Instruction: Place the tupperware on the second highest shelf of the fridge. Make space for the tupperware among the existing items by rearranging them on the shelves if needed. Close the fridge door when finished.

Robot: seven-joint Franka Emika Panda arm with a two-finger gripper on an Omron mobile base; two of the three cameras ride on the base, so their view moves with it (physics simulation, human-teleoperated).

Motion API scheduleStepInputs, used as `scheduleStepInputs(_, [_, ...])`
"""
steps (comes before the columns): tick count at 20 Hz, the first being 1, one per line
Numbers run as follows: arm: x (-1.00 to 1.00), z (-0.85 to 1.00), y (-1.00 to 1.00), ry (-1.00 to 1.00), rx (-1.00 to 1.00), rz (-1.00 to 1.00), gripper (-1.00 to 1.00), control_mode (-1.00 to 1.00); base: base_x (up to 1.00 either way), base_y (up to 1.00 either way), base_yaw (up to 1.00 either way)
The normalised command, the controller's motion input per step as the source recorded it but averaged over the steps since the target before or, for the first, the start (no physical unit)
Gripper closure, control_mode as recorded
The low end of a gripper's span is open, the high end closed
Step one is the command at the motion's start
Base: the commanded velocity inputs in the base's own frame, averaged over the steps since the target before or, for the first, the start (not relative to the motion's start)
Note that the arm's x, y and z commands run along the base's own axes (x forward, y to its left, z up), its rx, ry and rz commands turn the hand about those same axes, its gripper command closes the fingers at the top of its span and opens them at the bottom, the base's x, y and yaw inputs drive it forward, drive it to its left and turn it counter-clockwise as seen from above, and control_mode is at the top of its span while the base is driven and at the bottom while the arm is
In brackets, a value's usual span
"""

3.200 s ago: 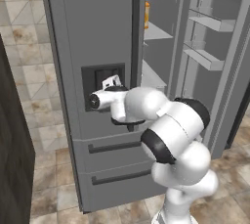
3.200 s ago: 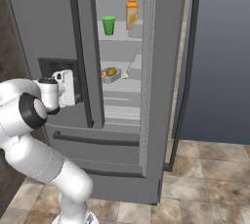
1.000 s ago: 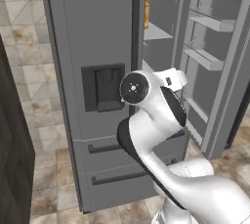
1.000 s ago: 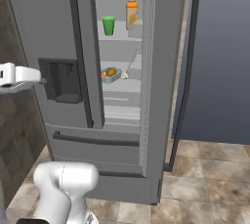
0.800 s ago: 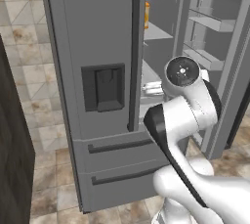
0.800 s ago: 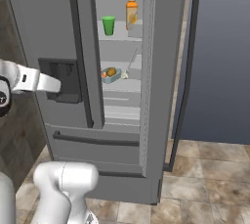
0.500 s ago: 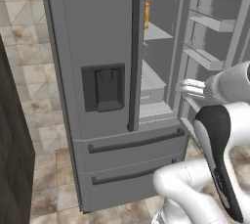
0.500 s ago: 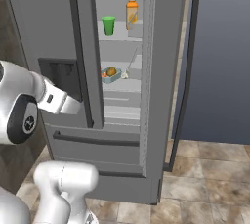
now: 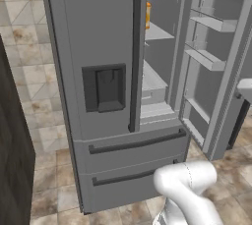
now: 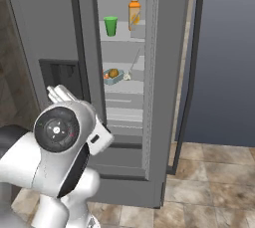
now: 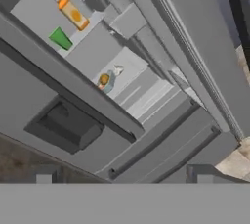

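Left base view, fridge [image 9: 106, 96]: we see the left door shut, with its dark dispenser panel [image 9: 104, 88] and long bar handle, and the right door [image 9: 222, 62] swung wide open, its door bins facing us.
Left base view, interior: we can make out the pale shelves [image 9: 156, 33] and a sliver of the orange juice bottle [image 9: 147, 15] past the door edge.
Right base view, top item shelf: we find the green cup [image 10: 110, 26] and the juice bottle standing near each other, apart, upright.
Right base view, tupperware [image 10: 112, 75]: it sits on the shelf below the cup, orange food showing, with a small pale item [image 10: 127, 76] just beside it.
Right base view, arm: our white arm stands low, in front of the closed left door.
Hand view, gripper [image 11: 122, 176]: its two grey tips stand far apart at the bottom edge, nothing between them.
Hand view, fridge: rolled sideways; we see bottle, cup and tupperware on their shelves, and the drawers below.
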Motion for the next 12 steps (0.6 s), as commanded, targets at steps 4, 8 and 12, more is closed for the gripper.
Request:
scheduleStepInputs(4, [0.00,0.00,-1.00,0.00,0.23,-0.05,-1.00,-1.00,0.00,0.00,0.00])
scheduleStepInputs(8, [0.01,0.00,-1.00,0.00,0.18,-0.04,-1.00,-1.00,0.00,0.00,0.00])
scheduleStepInputs(12, [0.12,0.00,-1.00,0.00,0.15,-0.03,-1.00,-1.00,0.00,0.00,0.00])
